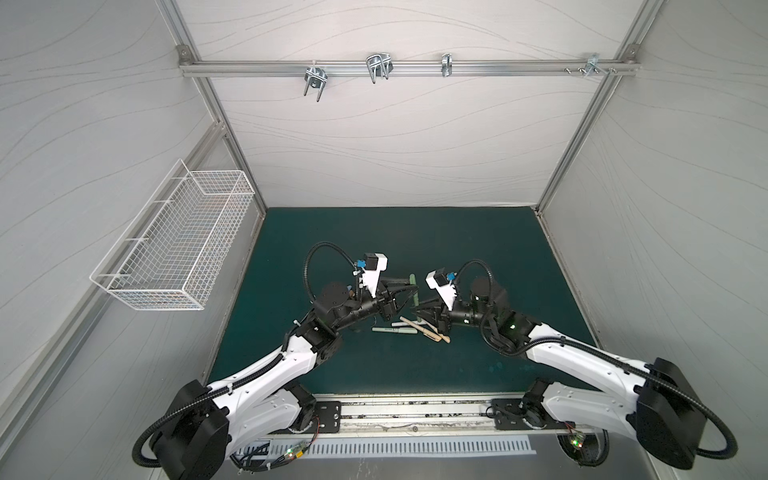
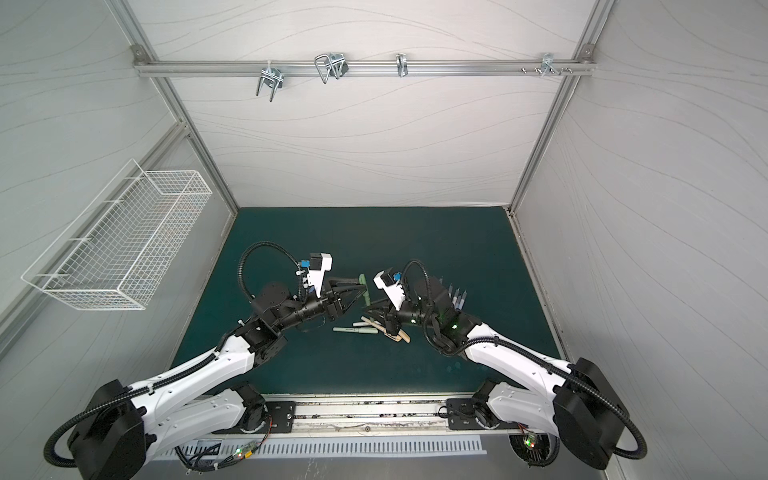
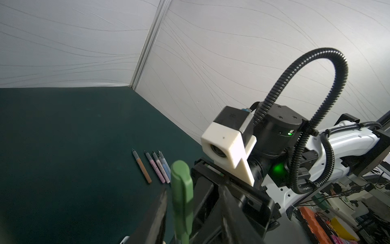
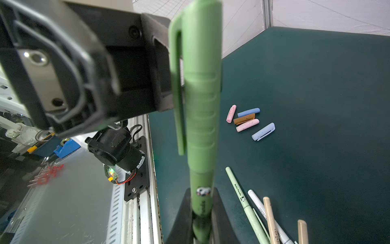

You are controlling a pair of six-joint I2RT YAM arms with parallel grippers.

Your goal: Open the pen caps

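A sage green pen (image 4: pixel 201 183) stands upright above the mat, and my right gripper (image 4: pixel 200 196) is shut on its lower body. Its green cap (image 4: pixel 200 95) is still on. My left gripper (image 3: pixel 185 196) is open around that cap (image 3: pixel 181 186), with a gap showing beside one finger. In both top views the two grippers (image 1: pixel 409 289) (image 1: pixel 417 309) meet at mid-table over the pen (image 2: pixel 365 293). Several loose caps (image 4: pixel 247 125) in pink, blue and brown lie together on the mat. Several uncapped pens (image 3: pixel 142 166) lie in a row behind the right arm (image 2: pixel 457 299).
A pile of capped green, tan and white pens (image 1: pixel 411 328) lies on the green mat (image 1: pixel 457 249) just below the grippers. A white wire basket (image 1: pixel 174 245) hangs on the left wall. A metal rail (image 1: pixel 415 411) runs along the front edge.
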